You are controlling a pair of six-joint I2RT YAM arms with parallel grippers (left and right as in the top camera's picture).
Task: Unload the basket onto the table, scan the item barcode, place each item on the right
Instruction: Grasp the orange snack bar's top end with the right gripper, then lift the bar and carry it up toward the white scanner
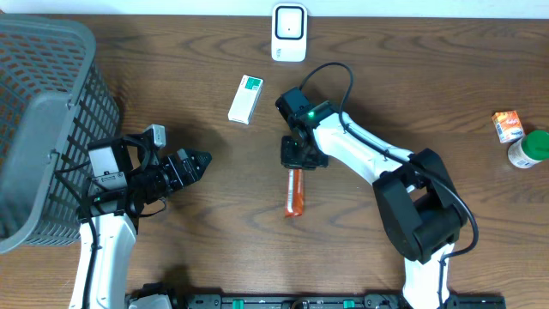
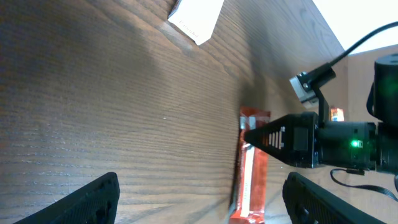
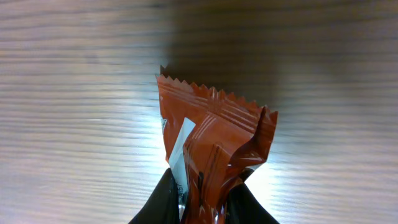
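We saw a dark brown, wood-grain worktop [image 1: 214, 257] that carried several loose things. At its left edge stood a tall grey plastic basket with open lattice walls [image 1: 51, 60]; what lay inside it we could not make out. Towards the back, left of centre, a small white cardboard box with a green end [image 1: 245, 99] lay flat and slightly askew. The left wrist view caught only a white corner of that box [image 2: 196, 15] at its top edge. At the far right lay a small orange and white carton [image 1: 508, 126]. Just beside it, nearer the front, stood a white jar with a green lid [image 1: 528, 148], partly out of view.
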